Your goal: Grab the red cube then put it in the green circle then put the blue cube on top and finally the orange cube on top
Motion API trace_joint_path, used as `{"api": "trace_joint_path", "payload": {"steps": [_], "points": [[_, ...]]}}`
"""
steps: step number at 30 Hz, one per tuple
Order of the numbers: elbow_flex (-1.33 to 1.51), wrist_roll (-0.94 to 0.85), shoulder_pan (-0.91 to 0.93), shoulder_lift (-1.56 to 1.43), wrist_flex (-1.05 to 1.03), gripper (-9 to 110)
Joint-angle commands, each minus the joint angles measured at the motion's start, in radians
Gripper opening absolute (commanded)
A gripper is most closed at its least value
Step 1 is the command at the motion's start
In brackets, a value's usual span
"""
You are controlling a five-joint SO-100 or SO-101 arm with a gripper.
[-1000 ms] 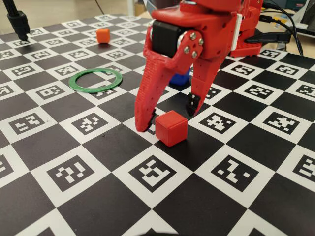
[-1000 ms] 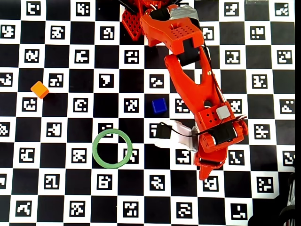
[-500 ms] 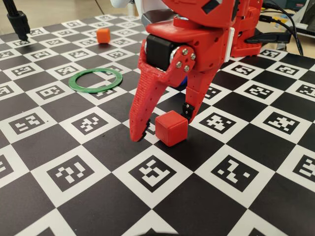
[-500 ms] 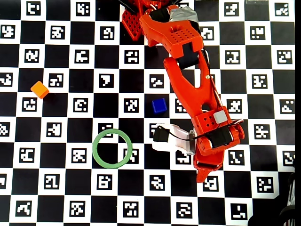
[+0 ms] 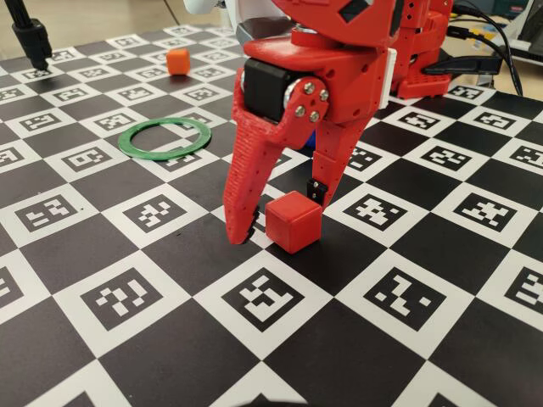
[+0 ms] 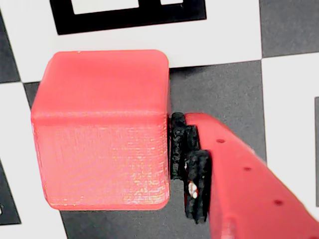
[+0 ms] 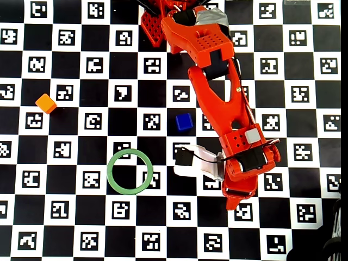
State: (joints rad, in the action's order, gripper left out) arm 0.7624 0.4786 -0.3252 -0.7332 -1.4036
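Red plastic fills the middle of the fixed view, where the gripper [image 5: 280, 214] reaches down to the checkerboard mat [image 5: 127, 246] with its jaws spread wider than the red cube [image 5: 293, 220] that sits between them. The long ribbed finger stands on the mat at the cube's 9 o'clock with a sliver of gap, and the shorter finger with the black pad comes down at about 1 o'clock, close against the cube's back corner. In the wrist view the red cube [image 6: 102, 130] rests flat on the mat and the black pad [image 6: 189, 164] touches its face at 3 o'clock; the other finger lies outside that picture. The jaws are parted and the cube is not clamped, resting on a black square that borders white ones. In the overhead view the arm [image 7: 223, 103] runs from 12 o'clock down towards 5 o'clock and covers the red cube. The green circle [image 7: 130, 172] lies flat at 9 o'clock from the gripper, well apart, with its centre open. The blue cube [image 7: 184, 121] sits just beside the arm's forearm at 1 o'clock from the ring. The orange cube [image 7: 45, 103] lies well apart at 10 o'clock from the ring
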Motion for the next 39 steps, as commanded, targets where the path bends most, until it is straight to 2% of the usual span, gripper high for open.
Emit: {"api": "trace_joint_path", "payload": {"steps": [1, 8, 20, 29, 39], "points": [[-0.011, -0.017, 0.008, -0.034, 0.014, 20], [-0.006, -0.043, 0.003, -0.034, 0.017, 11], [0.015, -0.110, -0.002, -0.100, 0.012, 9], [0.025, -0.221, 0.009, -0.325, -0.158, 10], [0.078, -0.437, 0.152, -0.578, -0.322, 10]]}}
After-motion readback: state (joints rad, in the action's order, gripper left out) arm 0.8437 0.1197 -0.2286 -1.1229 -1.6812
